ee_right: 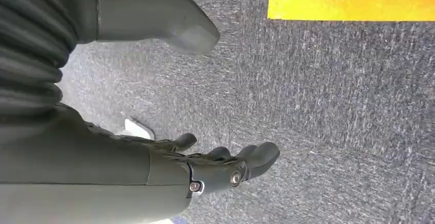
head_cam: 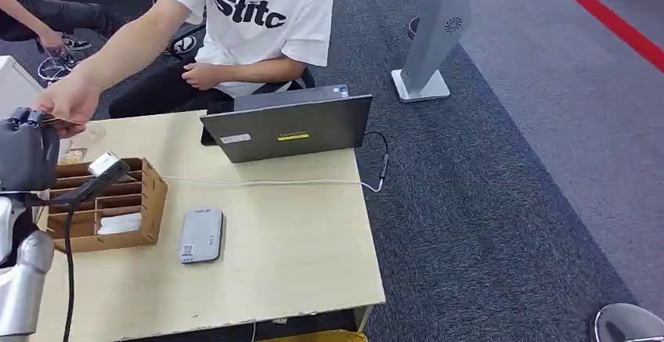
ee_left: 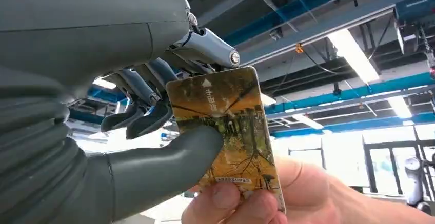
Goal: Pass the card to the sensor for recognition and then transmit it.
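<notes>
An orange-and-yellow card (ee_left: pixel 231 126) with a tree picture sits pinched between the thumb and fingers of my left hand (ee_left: pixel 154 147). A person's hand (ee_left: pixel 287 198) grips the card's other end. In the head view my left hand (head_cam: pixel 27 150) is raised at the table's far left edge, with the person's hand (head_cam: pixel 70 103) right against it. The grey card sensor (head_cam: pixel 202 235) lies flat on the table, to the right of my left hand and nearer the front edge. My right hand (ee_right: pixel 220 170) hangs over grey carpet, holding nothing, its thumb apart from its fingers.
A wooden slotted box (head_cam: pixel 149 201) with white cards in it stands between my left hand and the sensor. A laptop (head_cam: pixel 286 127) sits at the table's far edge, with a white cable (head_cam: pixel 266 181) running across the wooden table (head_cam: pixel 297 256). The person in a white shirt (head_cam: pixel 258 21) sits behind the table.
</notes>
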Robot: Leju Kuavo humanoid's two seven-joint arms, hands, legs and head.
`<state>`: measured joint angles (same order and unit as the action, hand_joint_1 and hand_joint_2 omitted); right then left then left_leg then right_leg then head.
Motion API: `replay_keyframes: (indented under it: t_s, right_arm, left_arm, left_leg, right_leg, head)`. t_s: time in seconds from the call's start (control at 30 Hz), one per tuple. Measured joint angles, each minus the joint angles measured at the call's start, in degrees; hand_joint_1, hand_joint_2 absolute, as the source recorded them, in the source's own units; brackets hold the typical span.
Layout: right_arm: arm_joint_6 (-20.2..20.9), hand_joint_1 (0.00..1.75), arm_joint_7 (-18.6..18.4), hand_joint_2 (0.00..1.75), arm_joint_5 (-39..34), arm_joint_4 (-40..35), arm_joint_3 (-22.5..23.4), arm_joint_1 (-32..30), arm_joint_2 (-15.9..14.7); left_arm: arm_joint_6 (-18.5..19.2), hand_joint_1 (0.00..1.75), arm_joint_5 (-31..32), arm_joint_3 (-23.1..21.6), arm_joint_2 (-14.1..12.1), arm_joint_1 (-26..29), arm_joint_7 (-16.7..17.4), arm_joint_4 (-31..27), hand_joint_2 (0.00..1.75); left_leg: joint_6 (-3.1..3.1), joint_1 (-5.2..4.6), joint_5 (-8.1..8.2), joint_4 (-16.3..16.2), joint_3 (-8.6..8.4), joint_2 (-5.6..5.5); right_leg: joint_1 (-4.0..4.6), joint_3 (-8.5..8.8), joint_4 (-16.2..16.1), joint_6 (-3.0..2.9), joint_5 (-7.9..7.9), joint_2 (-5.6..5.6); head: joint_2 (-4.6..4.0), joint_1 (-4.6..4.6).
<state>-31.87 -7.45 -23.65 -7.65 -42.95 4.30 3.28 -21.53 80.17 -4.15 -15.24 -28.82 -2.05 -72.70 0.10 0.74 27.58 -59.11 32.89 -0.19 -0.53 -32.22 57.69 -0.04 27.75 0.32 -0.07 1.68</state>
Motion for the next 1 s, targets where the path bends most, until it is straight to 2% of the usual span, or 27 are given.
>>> replay_keyframes:
  t_s: [0.2,0.23,0.27,0.4,0.57,0.77,1.0]
  right_arm:
    - [-0.02,0.0,0.09,1.75,-0.13,0.0,-0.48,0.0,-0.02]
    - [-0.02,0.0,-0.02,1.75,-0.18,0.0,-0.59,0.0,-0.02]
    - [-0.02,0.0,-0.07,1.75,-0.26,0.0,-0.66,0.0,-0.02]
    - [-0.02,0.0,-0.22,1.75,-0.28,0.0,-0.85,0.03,-0.02]
    - [-0.04,0.0,-0.63,1.75,-0.72,0.0,-0.92,0.06,0.0]
    - [-0.13,0.0,-0.63,1.75,-1.49,0.0,-1.2,0.08,0.0]
    - [-0.2,0.0,-0.29,1.75,-2.01,0.0,-1.35,0.09,0.0]
  left_arm:
    - [-0.81,1.75,0.94,0.59,-1.31,-0.33,0.2,0.02,1.75]
    - [-1.4,0.09,1.25,0.66,-1.49,-0.26,0.37,0.07,1.75]
    - [-2.04,0.0,1.33,0.74,-1.62,-0.16,0.59,0.13,1.75]
    - [-6.54,0.0,2.3,1.18,-1.73,1.23,0.87,0.44,1.75]
    - [-8.44,0.0,1.66,1.31,-0.87,3.83,-0.42,0.11,1.75]
    - [-8.02,0.0,3.96,0.06,2.76,8.95,-0.79,-4.79,1.75]
    - [-7.5,0.0,5.03,-2.84,4.44,12.76,0.04,-9.18,1.75]
  left_leg:
    - [-0.01,0.0,0.05,0.0,0.03,0.14]
    - [-0.02,0.0,0.06,0.01,0.04,0.18]
    - [-0.02,0.0,0.07,0.01,0.05,0.2]
    - [0.0,-0.01,0.09,0.01,0.08,0.19]
    - [0.0,-0.02,0.08,0.0,0.07,0.18]
    - [0.0,-0.05,0.08,-0.01,0.06,0.19]
    - [0.0,-0.04,0.08,-0.01,0.06,0.19]
  right_leg:
    - [0.0,-0.06,0.01,0.0,0.01,0.17]
    - [0.0,-0.08,0.01,0.0,0.01,0.2]
    - [0.0,-0.09,0.01,0.0,0.01,0.23]
    - [0.0,-0.11,-0.01,0.02,0.04,0.2]
    - [0.0,-0.11,-0.02,0.02,0.03,0.2]
    - [-0.02,-0.1,-0.03,0.05,-0.01,0.2]
    - [-0.04,-0.11,-0.03,0.05,0.0,0.19]
  head:
    - [0.0,0.02]
    - [0.0,0.0]
    - [0.0,0.02]
    - [0.0,0.02]
    - [0.0,0.02]
    - [0.0,0.02]
    - [0.0,0.0]
